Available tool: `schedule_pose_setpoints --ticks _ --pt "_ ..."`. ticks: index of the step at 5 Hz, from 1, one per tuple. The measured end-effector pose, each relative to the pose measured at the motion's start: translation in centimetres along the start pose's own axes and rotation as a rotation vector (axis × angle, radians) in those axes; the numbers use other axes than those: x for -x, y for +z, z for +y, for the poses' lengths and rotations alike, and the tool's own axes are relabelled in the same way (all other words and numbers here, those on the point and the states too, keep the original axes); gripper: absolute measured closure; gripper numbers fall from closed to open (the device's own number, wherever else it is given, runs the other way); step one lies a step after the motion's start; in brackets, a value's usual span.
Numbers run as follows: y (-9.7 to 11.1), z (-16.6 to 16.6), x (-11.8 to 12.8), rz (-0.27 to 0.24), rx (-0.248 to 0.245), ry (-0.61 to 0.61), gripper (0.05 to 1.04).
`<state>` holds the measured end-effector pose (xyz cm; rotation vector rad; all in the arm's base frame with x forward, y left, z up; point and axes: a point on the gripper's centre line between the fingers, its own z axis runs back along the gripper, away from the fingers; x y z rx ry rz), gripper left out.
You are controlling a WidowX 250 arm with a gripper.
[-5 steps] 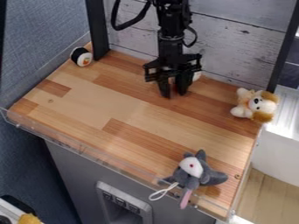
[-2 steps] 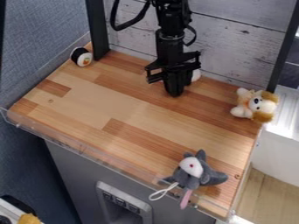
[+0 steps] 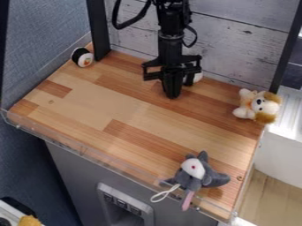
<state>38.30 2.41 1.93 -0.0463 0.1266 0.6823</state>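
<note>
Three small toys edge the brown wooden worktop: black-and-white rounded toy upper left, brown-and-white plush dog right, grey-and-white plush animal at the front! Up top hangs the black metal gripper, opening impossible to tell, beside a partly hidden white object.

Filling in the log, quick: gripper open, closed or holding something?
Gripper: open or closed can't be told from this angle; a white thing shows partly behind it.
</note>
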Motion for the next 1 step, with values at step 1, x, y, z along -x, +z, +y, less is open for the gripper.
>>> schedule_pose_setpoints --ticks 1 --pt "2.87 -0.1 -0.51 0.022 -0.018 -0.196 1.025"
